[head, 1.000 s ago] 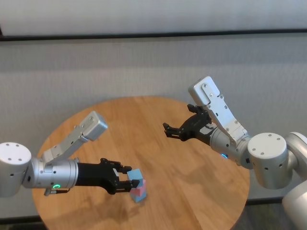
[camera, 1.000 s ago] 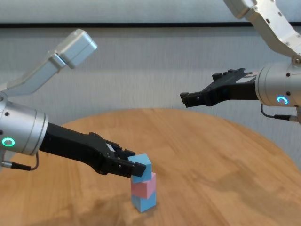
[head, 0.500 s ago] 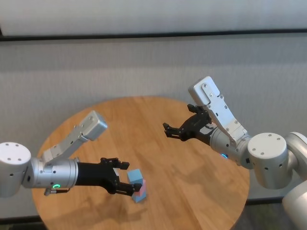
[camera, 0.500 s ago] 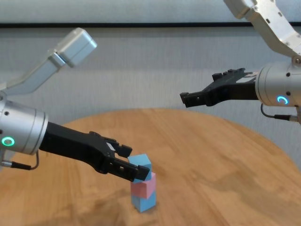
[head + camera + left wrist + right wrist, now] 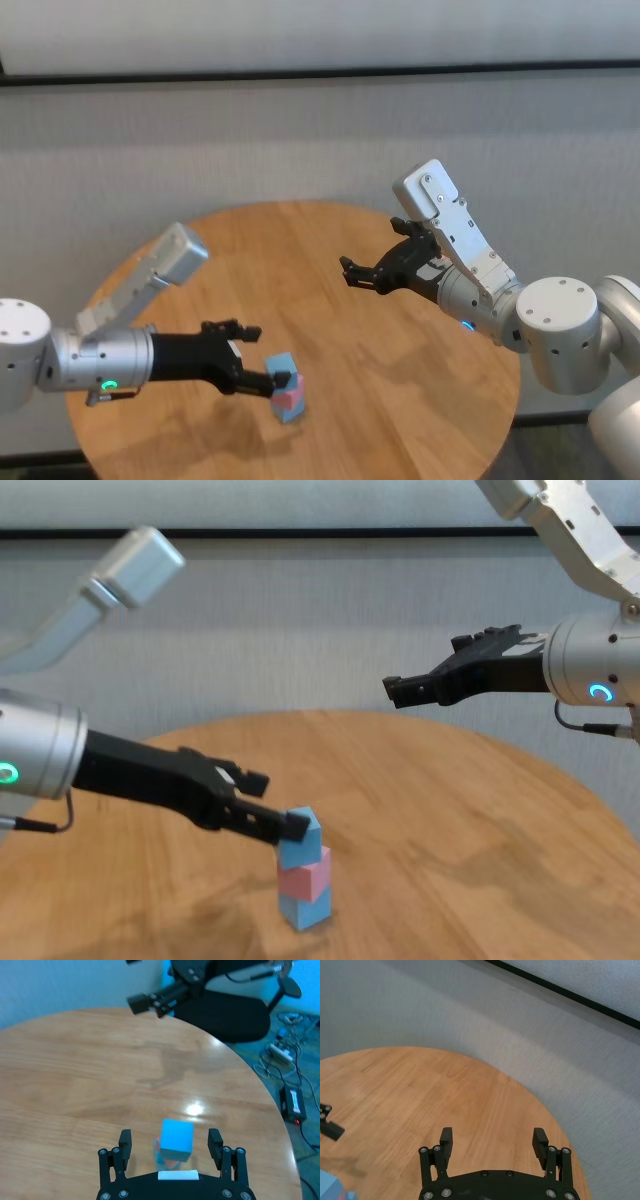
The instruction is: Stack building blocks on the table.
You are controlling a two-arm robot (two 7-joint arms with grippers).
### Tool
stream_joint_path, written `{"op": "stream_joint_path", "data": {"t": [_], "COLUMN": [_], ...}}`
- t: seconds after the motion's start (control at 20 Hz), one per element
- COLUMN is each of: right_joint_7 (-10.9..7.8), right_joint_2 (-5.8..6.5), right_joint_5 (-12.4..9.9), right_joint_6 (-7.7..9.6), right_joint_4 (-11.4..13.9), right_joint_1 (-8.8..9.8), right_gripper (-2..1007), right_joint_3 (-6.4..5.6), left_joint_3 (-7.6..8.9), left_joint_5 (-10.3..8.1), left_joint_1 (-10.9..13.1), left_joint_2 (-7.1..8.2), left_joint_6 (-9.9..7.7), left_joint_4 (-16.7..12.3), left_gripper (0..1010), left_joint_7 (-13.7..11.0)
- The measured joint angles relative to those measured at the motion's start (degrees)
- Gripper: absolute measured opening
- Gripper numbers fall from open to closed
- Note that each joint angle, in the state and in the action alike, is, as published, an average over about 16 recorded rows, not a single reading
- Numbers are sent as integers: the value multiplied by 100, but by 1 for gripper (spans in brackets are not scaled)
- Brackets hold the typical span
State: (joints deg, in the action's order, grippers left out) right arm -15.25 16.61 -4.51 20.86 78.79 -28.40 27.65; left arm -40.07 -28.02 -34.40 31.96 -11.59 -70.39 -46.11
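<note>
Left tool (image 5: pixel 268 802) has let go — wood-grain table (image 5: pixel 480 810), grey wall behind.

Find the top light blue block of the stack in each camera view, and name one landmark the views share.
Head view: top light blue block, low, left of centre.
Chest view, low centre, atop the pink block.
Left wrist view, between the open left claw's fingers.
Right wrist view: not identifiable.
Shared landmark: round wooden table.

A grey textured wall (image 5: pixel 250 140) with a dark rail (image 5: pixel 300 74); black chair (image 5: pixel 225 1012) on carpet.
</note>
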Motion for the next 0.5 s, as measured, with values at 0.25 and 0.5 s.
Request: {"op": "stream_joint_path", "data": {"t": [0.25,0.5], "right_joint_7": [0,0], "right_joint_2": [0,0], "right_joint_5": [0,0], "right_joint_6": [0,0], "right_joint_4": [0,0], "right_joint_1": [0,0], "right_gripper": [1005,1004], "right_joint_3": [0,0], "left_joint_3": [285,729], "left_joint_5": [-278,-599], "left_joint_1": [153,420], "left_joint_2": [18,39], "left_joint_6": [136,408], "left_joint_4": [-96,-290], "left_gripper": [1000,1000], "left_joint_7": [174,562]}}
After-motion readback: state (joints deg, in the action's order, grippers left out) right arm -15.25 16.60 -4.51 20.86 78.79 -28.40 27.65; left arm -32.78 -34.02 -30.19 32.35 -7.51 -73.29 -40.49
